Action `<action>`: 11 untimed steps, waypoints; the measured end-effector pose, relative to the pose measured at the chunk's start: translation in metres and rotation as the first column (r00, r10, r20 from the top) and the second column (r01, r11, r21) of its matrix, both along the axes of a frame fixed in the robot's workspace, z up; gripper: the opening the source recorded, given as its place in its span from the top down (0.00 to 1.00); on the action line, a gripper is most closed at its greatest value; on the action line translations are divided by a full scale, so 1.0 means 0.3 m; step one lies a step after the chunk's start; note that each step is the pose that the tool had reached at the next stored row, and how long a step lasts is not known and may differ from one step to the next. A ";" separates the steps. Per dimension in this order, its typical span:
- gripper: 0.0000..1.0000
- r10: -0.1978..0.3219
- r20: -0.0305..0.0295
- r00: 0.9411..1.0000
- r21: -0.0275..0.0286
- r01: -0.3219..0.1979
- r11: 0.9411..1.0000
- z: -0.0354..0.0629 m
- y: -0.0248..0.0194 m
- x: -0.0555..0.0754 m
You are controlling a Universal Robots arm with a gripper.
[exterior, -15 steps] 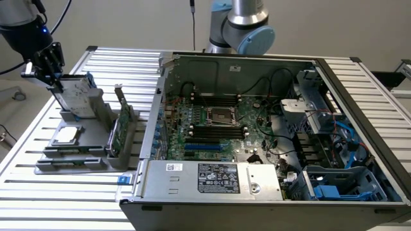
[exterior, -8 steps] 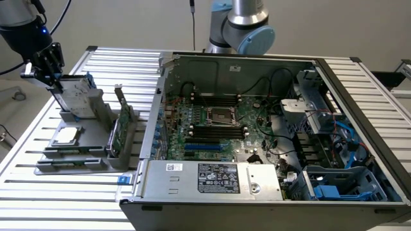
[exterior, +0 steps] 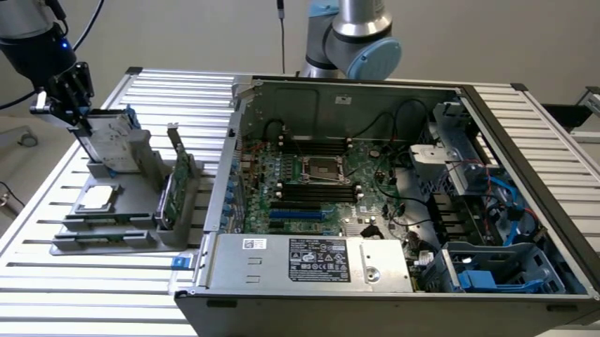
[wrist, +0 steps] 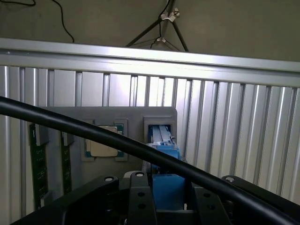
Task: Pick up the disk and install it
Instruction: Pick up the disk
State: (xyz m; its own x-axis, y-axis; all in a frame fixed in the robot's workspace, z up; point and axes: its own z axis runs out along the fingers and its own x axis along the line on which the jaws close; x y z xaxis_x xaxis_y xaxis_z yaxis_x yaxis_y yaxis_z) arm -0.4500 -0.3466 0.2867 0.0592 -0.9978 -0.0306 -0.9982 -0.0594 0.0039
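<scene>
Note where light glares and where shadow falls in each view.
Exterior view: glare whitens the table's front slats, while the case's inside lies in shade. Wrist view: a bright band runs along the rail; the gripper is dark, with the disk's blue frame lit between its fingers.
</scene>
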 end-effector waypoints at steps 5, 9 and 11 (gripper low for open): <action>0.67 0.000 0.000 1.000 0.000 0.000 1.000 0.023 0.000 0.000; 0.67 0.000 0.000 1.000 0.000 0.000 1.000 0.071 0.000 0.000; 0.67 0.000 0.000 1.000 0.000 0.000 1.000 0.100 0.000 0.000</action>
State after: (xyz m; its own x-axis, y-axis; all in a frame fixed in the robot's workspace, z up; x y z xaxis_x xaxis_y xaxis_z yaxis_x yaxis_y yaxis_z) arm -0.4499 -0.3465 0.3166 0.0592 -0.9978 -0.0306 -0.9982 -0.0593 0.0040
